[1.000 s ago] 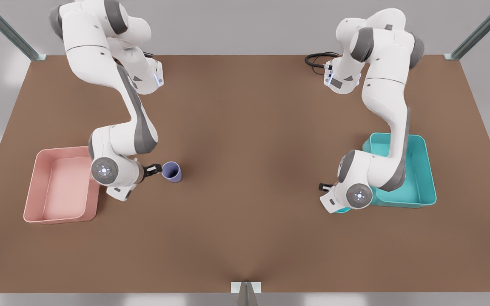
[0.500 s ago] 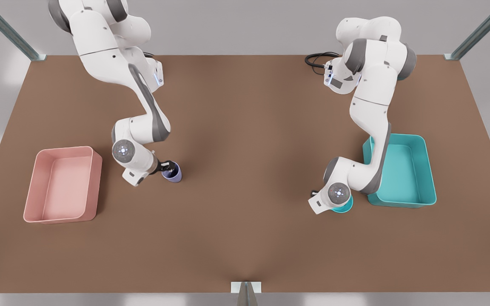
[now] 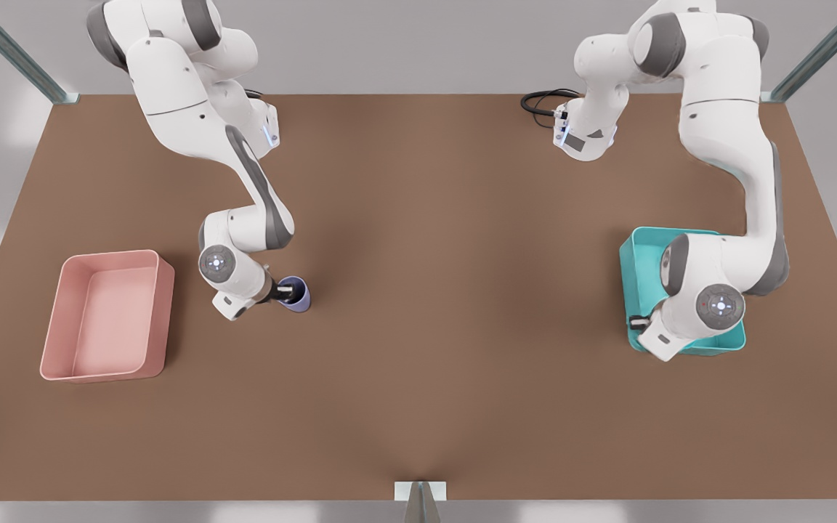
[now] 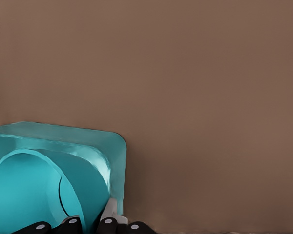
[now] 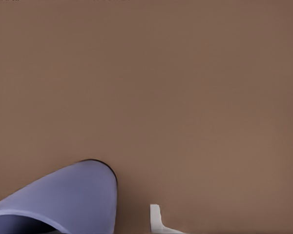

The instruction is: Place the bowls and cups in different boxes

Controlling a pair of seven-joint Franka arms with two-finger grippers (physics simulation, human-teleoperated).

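Brown table | left gripper grasps bowl | right gripper straddles cup rim

bowl carried over teal box

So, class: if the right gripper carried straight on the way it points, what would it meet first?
The cup: the right gripper sits at its rim, angled into it. Whether wall or bottom comes first is unclear.
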